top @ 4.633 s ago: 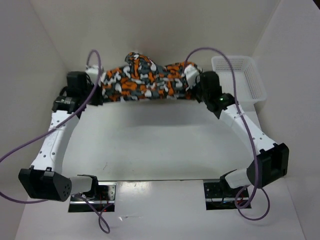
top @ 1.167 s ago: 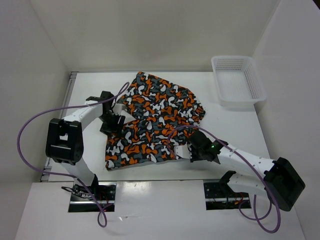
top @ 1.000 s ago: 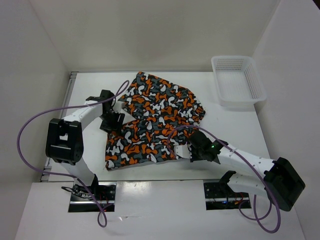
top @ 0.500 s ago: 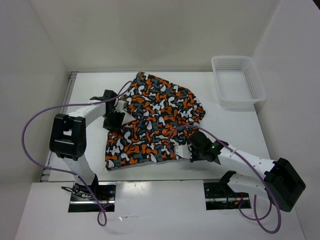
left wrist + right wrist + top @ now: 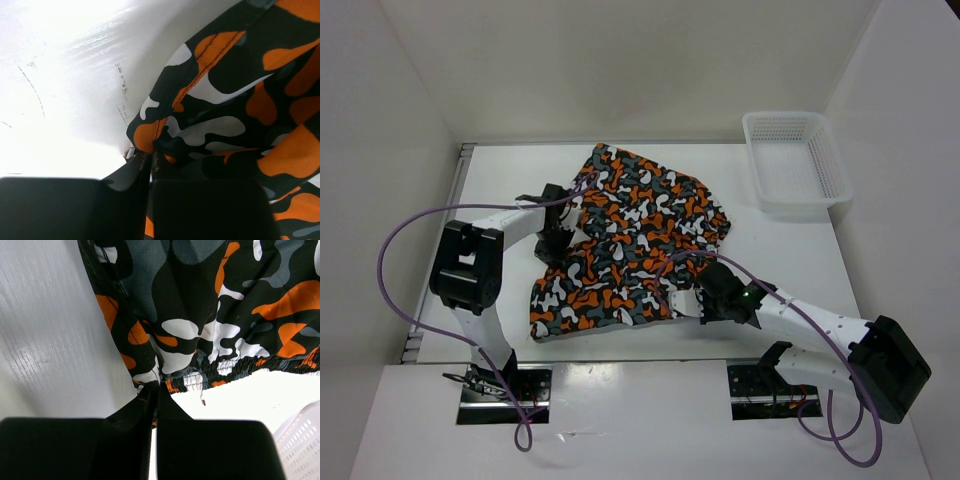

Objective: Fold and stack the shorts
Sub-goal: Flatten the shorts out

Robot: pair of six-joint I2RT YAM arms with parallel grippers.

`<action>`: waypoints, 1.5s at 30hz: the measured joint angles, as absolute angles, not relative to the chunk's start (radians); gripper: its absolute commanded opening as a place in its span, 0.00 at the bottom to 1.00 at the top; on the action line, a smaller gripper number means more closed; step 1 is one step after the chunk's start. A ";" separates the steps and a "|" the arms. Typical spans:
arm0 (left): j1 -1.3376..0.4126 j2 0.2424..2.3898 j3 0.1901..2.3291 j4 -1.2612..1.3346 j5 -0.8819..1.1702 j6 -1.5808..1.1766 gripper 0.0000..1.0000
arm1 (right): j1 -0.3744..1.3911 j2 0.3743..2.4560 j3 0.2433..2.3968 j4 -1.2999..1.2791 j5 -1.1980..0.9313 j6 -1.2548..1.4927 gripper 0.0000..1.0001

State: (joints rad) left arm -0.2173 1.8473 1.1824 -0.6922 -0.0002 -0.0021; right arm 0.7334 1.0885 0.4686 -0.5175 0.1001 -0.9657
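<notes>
Mostly, the left gripper (image 5: pixel 150 156) and right gripper (image 5: pixel 155 386) block the near part of their own wrist views with dark housing, yet each shows its tips pressed together, pinching a hem of the shorts (image 5: pixel 635 235). These lie spread on the white table (image 5: pixel 790 260) between plain white walls (image 5: pixel 620 70), with the white mesh basket (image 5: pixel 795 160) apart at the far right.
</notes>
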 measured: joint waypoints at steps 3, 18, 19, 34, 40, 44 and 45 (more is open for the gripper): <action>-0.225 1.850 1.187 -0.697 -0.012 0.000 0.00 | 0.733 1.089 0.469 -0.516 0.101 -0.966 0.00; -0.062 1.848 1.360 -0.740 -0.083 -0.005 0.04 | 0.738 1.093 0.464 -0.449 0.079 -1.005 0.00; -0.047 1.851 1.369 -0.736 -0.090 -0.005 0.08 | 0.738 1.093 0.464 -0.451 0.079 -1.008 0.00; 0.038 1.969 1.553 -0.709 -0.163 -0.003 0.38 | 0.738 1.095 0.470 -0.469 0.070 -1.007 0.60; 0.019 1.944 1.581 -0.725 -0.155 -0.002 0.58 | 0.738 1.093 0.720 -0.605 -0.006 -0.870 0.86; -0.013 1.927 1.623 -0.748 -0.130 -0.002 0.65 | 0.722 1.108 1.003 -0.568 -0.079 -0.680 0.87; -0.018 1.940 1.652 -0.754 -0.118 -0.002 0.66 | 0.705 1.128 1.059 -0.528 -0.097 -0.630 0.86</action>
